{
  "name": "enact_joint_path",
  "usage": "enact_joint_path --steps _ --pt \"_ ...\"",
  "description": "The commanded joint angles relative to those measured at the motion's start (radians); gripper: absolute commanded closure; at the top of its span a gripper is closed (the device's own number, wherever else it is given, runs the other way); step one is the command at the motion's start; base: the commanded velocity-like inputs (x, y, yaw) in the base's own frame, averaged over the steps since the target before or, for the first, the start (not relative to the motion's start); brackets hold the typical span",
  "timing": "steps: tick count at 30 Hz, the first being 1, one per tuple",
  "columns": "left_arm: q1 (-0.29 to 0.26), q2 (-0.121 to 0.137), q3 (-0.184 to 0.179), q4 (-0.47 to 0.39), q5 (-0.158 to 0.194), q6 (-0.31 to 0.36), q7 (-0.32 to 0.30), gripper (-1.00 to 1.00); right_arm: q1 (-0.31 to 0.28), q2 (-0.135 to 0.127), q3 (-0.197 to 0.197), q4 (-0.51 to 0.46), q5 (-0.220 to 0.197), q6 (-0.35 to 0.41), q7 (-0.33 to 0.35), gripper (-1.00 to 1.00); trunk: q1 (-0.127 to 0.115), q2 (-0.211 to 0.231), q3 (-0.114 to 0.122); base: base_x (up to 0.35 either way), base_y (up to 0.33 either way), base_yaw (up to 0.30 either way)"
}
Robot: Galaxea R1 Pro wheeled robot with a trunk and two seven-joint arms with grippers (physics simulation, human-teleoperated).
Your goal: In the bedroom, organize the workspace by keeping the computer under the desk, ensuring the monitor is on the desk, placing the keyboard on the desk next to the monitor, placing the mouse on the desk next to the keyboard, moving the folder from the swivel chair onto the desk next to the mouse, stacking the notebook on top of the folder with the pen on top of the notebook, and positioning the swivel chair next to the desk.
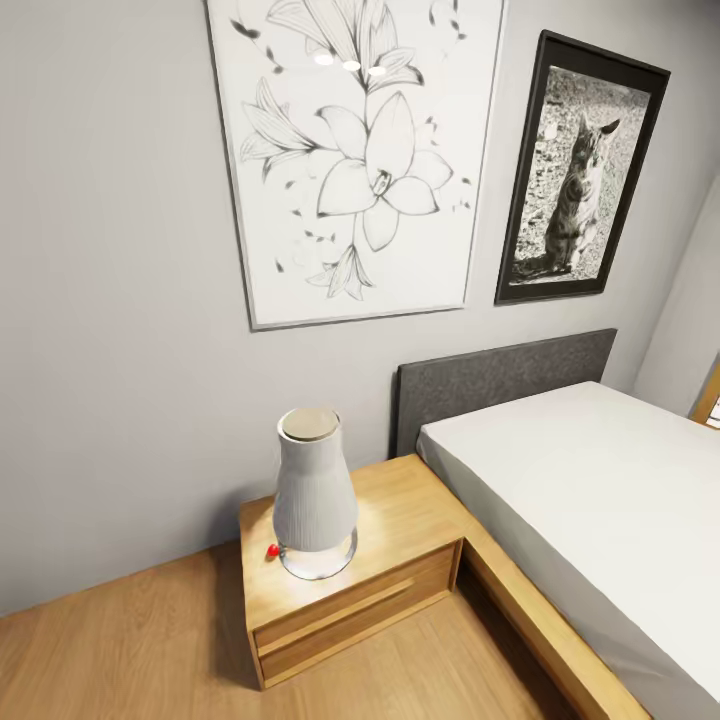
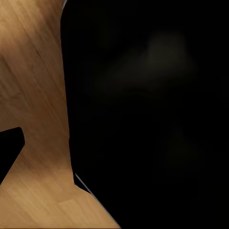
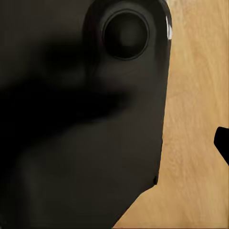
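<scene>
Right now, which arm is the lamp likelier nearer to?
Left, probably: the lamp stands left of the head view's centre. Both wrist views face the floor, so neither arm's position is certain.

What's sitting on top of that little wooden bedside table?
A white ribbed lamp on a clear round base stands on the nightstand, with a tiny red object beside it. The tabletop directly under the lamp's base is covered.
</scene>
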Motion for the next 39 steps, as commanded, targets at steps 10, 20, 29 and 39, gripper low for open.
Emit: enact_joint_path --steps 10,20,29,39 --pt "-0.008 -0.014 -0.001 -0.025 -0.013 0.005 -0.006 -1.0 -0.052 0.039 -0.015 -0.005 -0.002 0.007 -0.008 -1.0 -0.034 0.063 0.028 0.0 0.0 0.0" --pt "-0.008 -0.013 0.0 -0.025 -0.012 0.012 -0.004 -1.0 -0.052 0.033 -0.013 -0.005 0.003 0.005 -0.008 -1.0 -0.073 0.133 0.059 0.0 0.0 -0.009" --pt "-0.008 -0.013 0.0 -0.025 -0.012 0.012 -0.003 -1.0 -0.052 0.032 -0.013 -0.005 0.003 0.006 -0.008 -1.0 -0.107 0.196 0.087 0.0 0.0 -0.198" --pt "-0.008 -0.014 0.0 -0.025 -0.011 0.012 -0.003 -1.0 -0.052 0.033 -0.018 -0.005 0.001 0.006 -0.009 -1.0 -0.146 0.266 0.112 0.0 0.0 -0.213"
